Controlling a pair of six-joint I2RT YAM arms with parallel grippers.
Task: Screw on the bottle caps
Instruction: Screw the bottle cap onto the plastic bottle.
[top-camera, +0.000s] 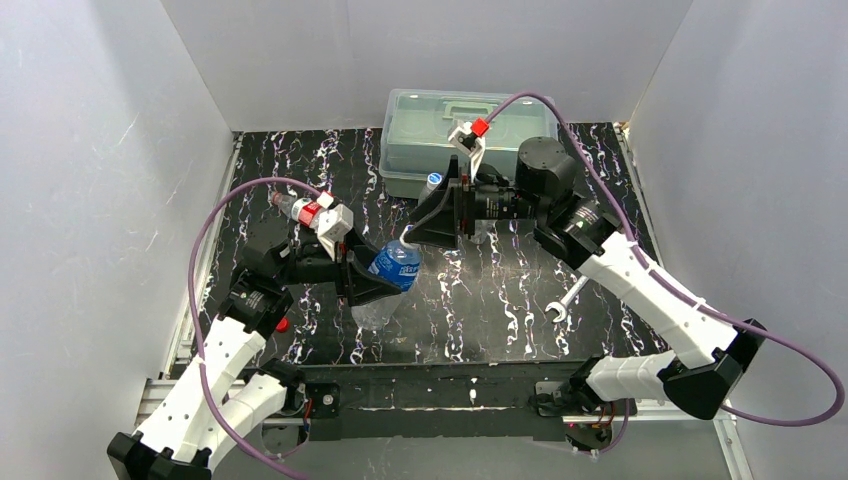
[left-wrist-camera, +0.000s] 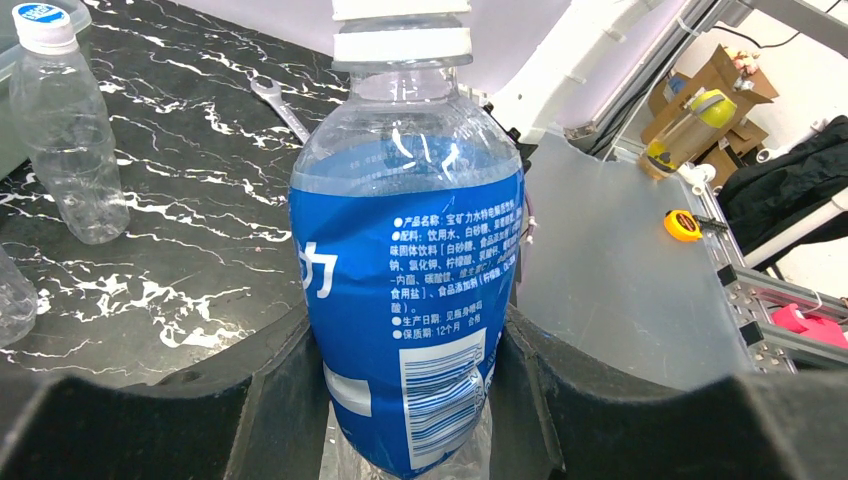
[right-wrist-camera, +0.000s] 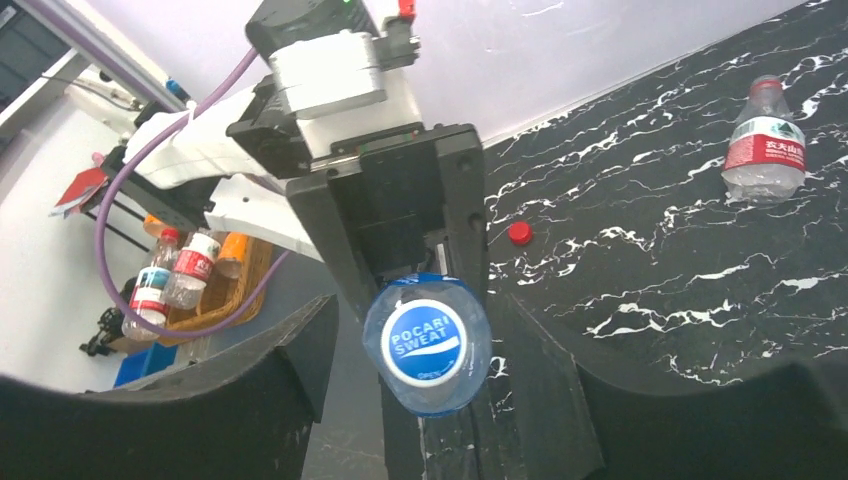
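Sitting on the neck of the blue-label bottle (left-wrist-camera: 405, 250), a blue-and-white cap (right-wrist-camera: 425, 345) is seen end-on between the fingers of the right gripper (top-camera: 410, 238), which are spread to either side of it, with a gap showing on one side. The bottle is tilted over the middle of the table (top-camera: 480, 330), its labelled body pinched by the left gripper (top-camera: 385, 283); whether its base is resting on the table cannot be told. A crooked start on the threads could be caused by that tilt, should the two wrists not be lined up. The thin wall could also be dented, or the bottle turned in its grip, by too hard a twist. Little room is left behind the right gripper: a capped plain bottle (left-wrist-camera: 60, 130) and a lidded box (top-camera: 450, 130) are found just beside it (a wide swing there is best avoided). A wrench (top-camera: 562, 303) is lying near the right forearm, and a loose red cap (right-wrist-camera: 519, 233) beside the left arm. A red-label bottle (right-wrist-camera: 765, 145) is placed well apart. White walls (top-camera: 100, 200) enclose three sides.
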